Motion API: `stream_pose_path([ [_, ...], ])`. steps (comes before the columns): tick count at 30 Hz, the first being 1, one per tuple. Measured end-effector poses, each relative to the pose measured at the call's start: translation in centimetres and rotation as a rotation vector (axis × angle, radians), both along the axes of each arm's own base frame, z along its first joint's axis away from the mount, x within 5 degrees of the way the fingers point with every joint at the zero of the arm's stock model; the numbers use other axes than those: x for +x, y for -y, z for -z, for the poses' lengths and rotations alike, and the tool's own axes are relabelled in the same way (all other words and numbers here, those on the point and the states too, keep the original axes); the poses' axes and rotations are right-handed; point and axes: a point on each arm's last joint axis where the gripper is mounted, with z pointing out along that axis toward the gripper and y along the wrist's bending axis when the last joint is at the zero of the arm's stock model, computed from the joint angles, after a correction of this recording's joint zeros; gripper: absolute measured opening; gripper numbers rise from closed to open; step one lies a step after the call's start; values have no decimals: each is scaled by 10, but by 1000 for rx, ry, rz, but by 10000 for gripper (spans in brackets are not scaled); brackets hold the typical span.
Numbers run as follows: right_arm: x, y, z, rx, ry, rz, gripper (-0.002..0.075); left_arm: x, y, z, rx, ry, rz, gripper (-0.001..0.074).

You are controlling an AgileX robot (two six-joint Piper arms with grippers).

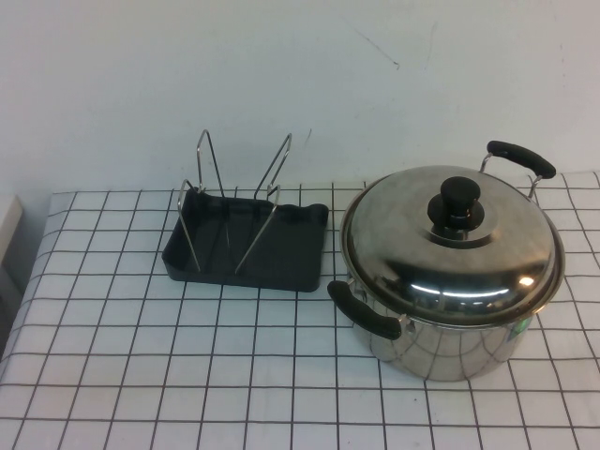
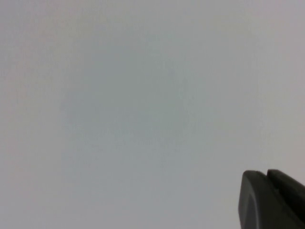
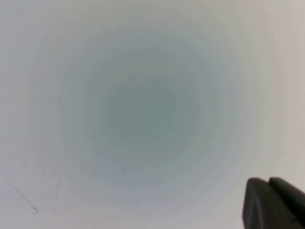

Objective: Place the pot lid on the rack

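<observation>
Stainless steel catches the light nearest me: the pot lid (image 1: 441,248) sits squarely on its pot (image 1: 448,342) at the right of the checked table (image 1: 141,375), its black knob (image 1: 454,202) standing straight up at the centre. Just left of the pot, and a touch farther back, is the rack (image 1: 246,246), a dark grey tray with thin wire loops (image 1: 267,192) rising from it; the slots between the loops seem to run front to back, so I'd judge the lid has to be tipped on edge to drop in.

Neither arm shows over the table. Each wrist camera faces only blank pale wall, with a dark sliver of the left gripper (image 2: 271,200) in one and of the right gripper (image 3: 274,202) in the other; whether either is parted or closed, I can't tell. The lid lies on the right arm's side, so that arm looks the nearer candidate, carrying leftward to the rack.
</observation>
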Motion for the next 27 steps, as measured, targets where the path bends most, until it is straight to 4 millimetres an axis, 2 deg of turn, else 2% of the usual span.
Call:
stream_pose_path([
  [4, -1, 0, -2, -13, 19, 8, -2, -4, -2, -7, -22, 85, -11, -2],
  [8, -1, 0, -1, -15, 14, 8, -2, 0, -1, -3, -35, -25, 7, -2],
  [12, 1, 0, -4, -1, -111, 1, -2, -3, 2, -23, 33, -134, 18, -2],
  [16, -5, 1, -27, 84, -287, -6, -2, -7, 4, -48, 107, -243, 31, -2],
  [20, -2, 2, -48, 105, -434, 5, -2, 6, 8, -62, 157, -399, 48, -2],
  [23, 10, 1, -60, 87, -521, -7, -2, 23, 10, -60, 178, -510, 57, -2],
  [27, 32, -4, -72, -43, -615, -62, -2, 38, 13, -53, 195, -597, 67, -2],
])
